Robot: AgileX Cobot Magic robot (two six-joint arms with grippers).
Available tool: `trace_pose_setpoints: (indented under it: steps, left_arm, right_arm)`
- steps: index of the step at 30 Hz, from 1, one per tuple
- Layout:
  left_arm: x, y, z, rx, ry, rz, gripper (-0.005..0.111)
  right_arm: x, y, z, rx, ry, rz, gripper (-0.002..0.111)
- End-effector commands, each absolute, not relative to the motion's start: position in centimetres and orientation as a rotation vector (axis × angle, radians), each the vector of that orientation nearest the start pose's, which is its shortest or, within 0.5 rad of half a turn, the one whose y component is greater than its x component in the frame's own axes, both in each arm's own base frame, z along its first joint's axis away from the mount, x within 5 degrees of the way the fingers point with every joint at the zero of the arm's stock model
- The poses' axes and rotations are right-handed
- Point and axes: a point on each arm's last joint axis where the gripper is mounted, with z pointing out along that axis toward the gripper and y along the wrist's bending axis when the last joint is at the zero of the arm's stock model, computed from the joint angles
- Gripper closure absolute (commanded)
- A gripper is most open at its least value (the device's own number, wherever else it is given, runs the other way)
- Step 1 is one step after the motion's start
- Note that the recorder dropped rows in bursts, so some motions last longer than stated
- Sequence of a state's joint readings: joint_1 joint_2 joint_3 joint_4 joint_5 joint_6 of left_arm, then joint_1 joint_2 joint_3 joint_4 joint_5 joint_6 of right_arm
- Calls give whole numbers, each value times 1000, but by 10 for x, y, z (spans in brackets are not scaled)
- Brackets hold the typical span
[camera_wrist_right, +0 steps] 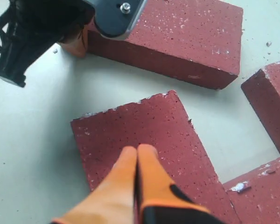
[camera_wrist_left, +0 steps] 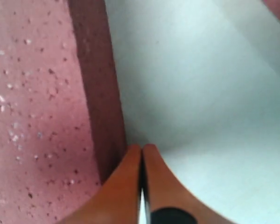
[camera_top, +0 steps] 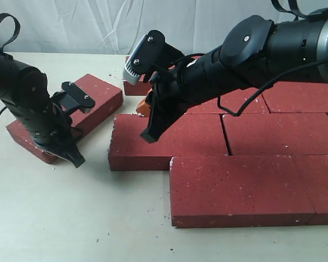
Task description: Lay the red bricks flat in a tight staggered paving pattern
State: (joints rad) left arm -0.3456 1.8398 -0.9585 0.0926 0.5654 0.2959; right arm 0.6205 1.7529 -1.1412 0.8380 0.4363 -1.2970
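Observation:
Several dark-red bricks lie flat in staggered rows: a front-row brick [camera_top: 240,191], a middle-row brick [camera_top: 169,142] and others behind. One loose brick [camera_top: 71,117] lies slanted at the left, apart from the rows. My left gripper [camera_top: 76,161] is shut and empty, its tips [camera_wrist_left: 141,147] low against this loose brick's [camera_wrist_left: 37,93] side face. My right gripper [camera_top: 149,137] reaches across the middle, shut and empty, with its tips [camera_wrist_right: 137,149] well above the left end of the middle-row brick [camera_wrist_right: 144,126].
A strip of pale table [camera_top: 98,158] separates the loose brick from the rows. Another brick end [camera_wrist_right: 270,107] lies close behind the right gripper's brick. Small crumbs [camera_top: 147,210] dot the table in front. A white sheet hangs at the back.

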Motion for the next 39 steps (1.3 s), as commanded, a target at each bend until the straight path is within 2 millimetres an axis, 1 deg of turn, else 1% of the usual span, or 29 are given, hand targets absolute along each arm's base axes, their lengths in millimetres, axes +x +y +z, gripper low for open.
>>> trace_pose_setpoints:
  steps: [1,5,9,11,14,16,18,20,22,24,26,28,30,33,35,36,37,39]
  left_arm:
    - [310,-83,137,944,2801,142,107]
    - [318,-60,137,829,2809,150,107]
    - [327,-39,138,705,2770,148,107]
    - [328,-29,136,656,2753,151,107]
    - [327,-17,133,579,2758,141,107]
    - [326,-12,133,553,2770,138,107]
    - [323,-12,133,532,2802,123,107]
    - [317,-15,142,544,2832,119,107]
    - [312,-16,162,521,2806,109,107]
    - [307,-17,184,489,2741,103,107]
    - [301,-15,206,479,2633,124,107]
    - [298,-11,220,466,2504,159,107]
    - [299,-3,228,410,2370,178,107]
    - [297,20,216,290,2310,205,107]
    - [295,40,206,161,2303,212,107]
    - [295,51,201,69,2302,209,107]
    - [295,60,198,1,2307,206,107]
    - [294,77,189,-113,2322,210,107]
  right_arm:
    - [290,241,225,-1403,1923,423,109]
    - [291,241,225,-1395,1920,414,109]
    - [292,241,225,-1387,1918,405,109]
    - [292,241,224,-1387,1921,404,109]
    - [295,241,223,-1368,1920,387,109]
    - [297,241,220,-1355,1926,376,109]
    - [300,242,215,-1320,1943,373,109]
    - [305,244,210,-1225,1986,406,109]
    - [309,248,210,-1174,2004,440,109]
    - [311,252,210,-1157,2010,469,109]
    - [315,257,213,-1168,2003,505,109]
    - [324,264,216,-1134,1996,524,109]
    - [341,275,224,-1048,1999,547,109]
    - [365,294,227,-1041,2048,575,109]
    - [380,306,223,-1050,2112,552,109]
    - [389,311,220,-1057,2149,501,109]
    - [394,318,211,-1068,2189,451,109]
    - [407,329,201,-1064,2261,307,109]
